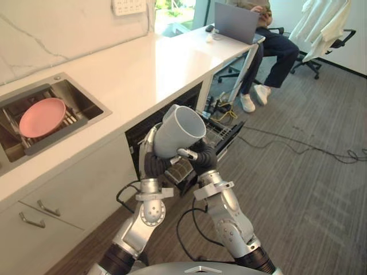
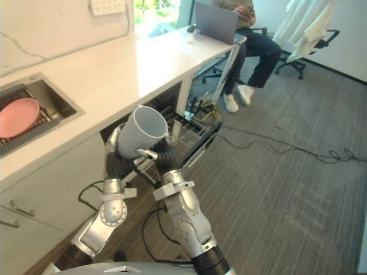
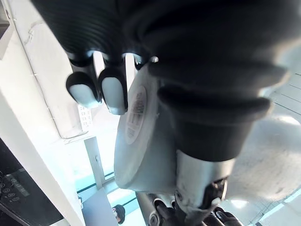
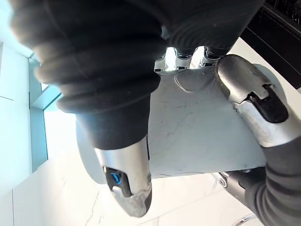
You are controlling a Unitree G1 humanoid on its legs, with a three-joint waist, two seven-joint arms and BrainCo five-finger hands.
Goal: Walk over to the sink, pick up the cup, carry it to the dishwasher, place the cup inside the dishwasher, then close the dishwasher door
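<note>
A grey cup (image 1: 178, 132) is held tilted, mouth up and away from me, above the open dishwasher (image 1: 225, 133), whose wire rack is pulled out over the lowered door. My left hand (image 1: 153, 163) wraps the cup's base from the left. My right hand (image 1: 202, 157) is starting to close around it from the right, thumb across the front. In the left wrist view the pale grey fingertips (image 3: 113, 90) curl against the cup's base (image 3: 138, 141). In the right wrist view the thumb (image 4: 128, 184) is at the cup's wall (image 4: 202, 136).
The white counter (image 1: 137, 69) runs along the left, with a steel sink (image 1: 92, 106) holding a pink plate (image 1: 41, 116). A seated person (image 1: 275, 51) with a laptop (image 1: 235, 22) is at the counter's far end. Cables (image 1: 309, 150) lie on the grey floor.
</note>
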